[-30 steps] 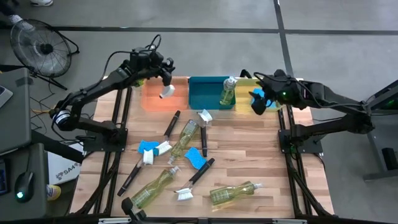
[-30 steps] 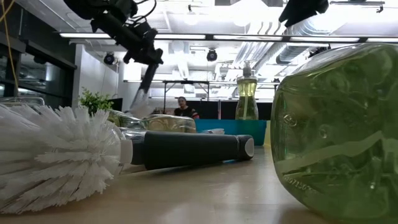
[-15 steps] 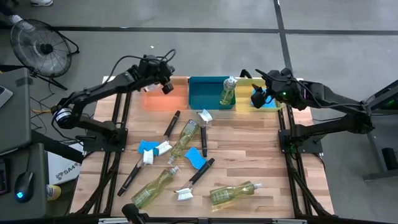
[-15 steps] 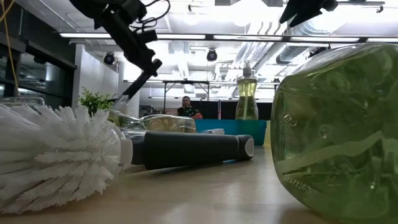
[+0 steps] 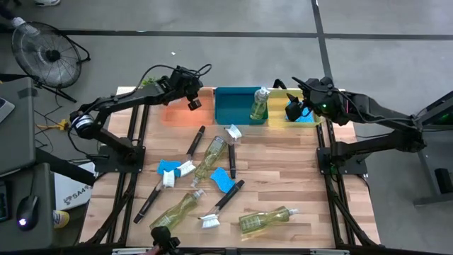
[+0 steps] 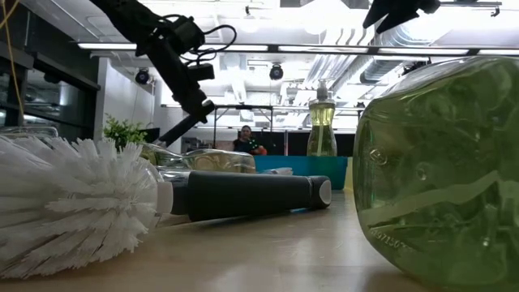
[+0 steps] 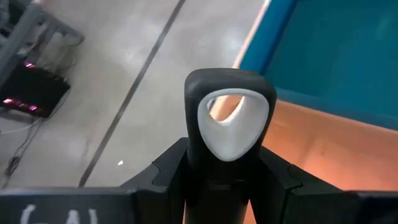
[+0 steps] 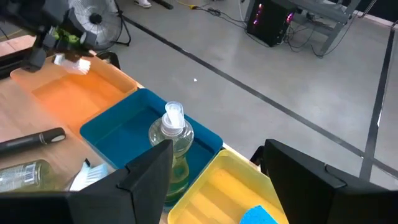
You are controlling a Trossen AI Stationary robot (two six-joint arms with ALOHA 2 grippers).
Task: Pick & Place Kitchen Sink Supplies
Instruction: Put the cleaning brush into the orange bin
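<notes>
My left gripper is over the orange bin, shut on a black long-handled brush that slants down from it. The brush's white head is at the bin's left side. My right gripper hangs open above the yellow bin, where a blue sponge lies. One clear bottle of yellow-green liquid stands upright in the teal bin. More bottles, brushes and sponges lie on the wooden table. My left gripper pinches the brush's black handle between its two fingers, just below the loop at the free end. The fingers reach down from above, across the handle. The brush is lifted off the table and slants head down over the orange bin; I cannot tell whether the head touches it.
The three bins sit in a row at the table's far edge. In the low view a white brush head and a lying bottle fill the near foreground. A small green plant stands at the far left. A fan stands off the table.
My left gripper has moved down over the orange bin and has tipped. The brush, which hung steeply at first, now slants with its head lower at the bin. My right gripper has stayed over the yellow bin.
</notes>
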